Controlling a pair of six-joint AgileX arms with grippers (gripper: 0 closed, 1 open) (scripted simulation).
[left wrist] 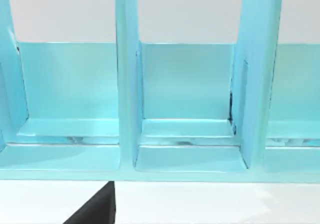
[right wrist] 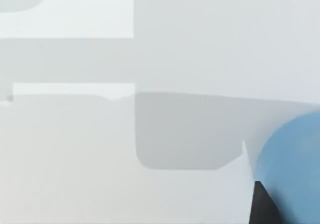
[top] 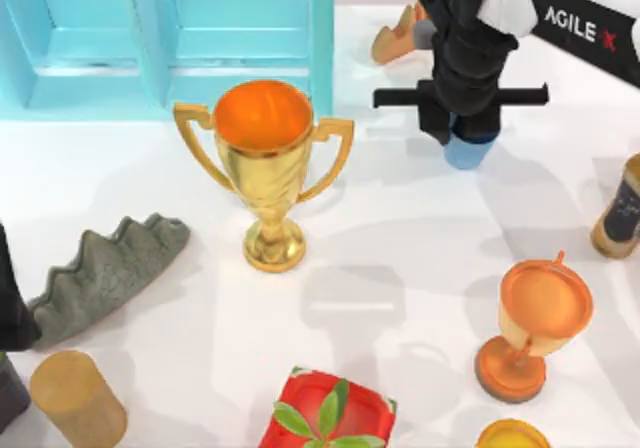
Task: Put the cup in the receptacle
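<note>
The cup (top: pixel 468 151) is a small blue tumbler at the back right of the table, mostly covered from above by my right gripper (top: pixel 462 118). The gripper is shut on it. In the right wrist view the cup (right wrist: pixel 292 169) bulges in close beside a dark finger (right wrist: pixel 261 206), above the white table. The receptacle (top: pixel 200 43) is a light-blue divided rack at the back left. The left wrist view looks straight into its compartments (left wrist: pixel 187 134). My left arm (top: pixel 12 303) is parked at the table's left edge.
A tall two-handled gold trophy (top: pixel 265 163) stands between rack and cup. An orange-topped goblet (top: pixel 535 323) is at front right and a can (top: pixel 625 213) at the right edge. A grey ridged lump (top: pixel 110 268), a tan cylinder (top: pixel 75 398) and a red box (top: pixel 330 413) sit along the front.
</note>
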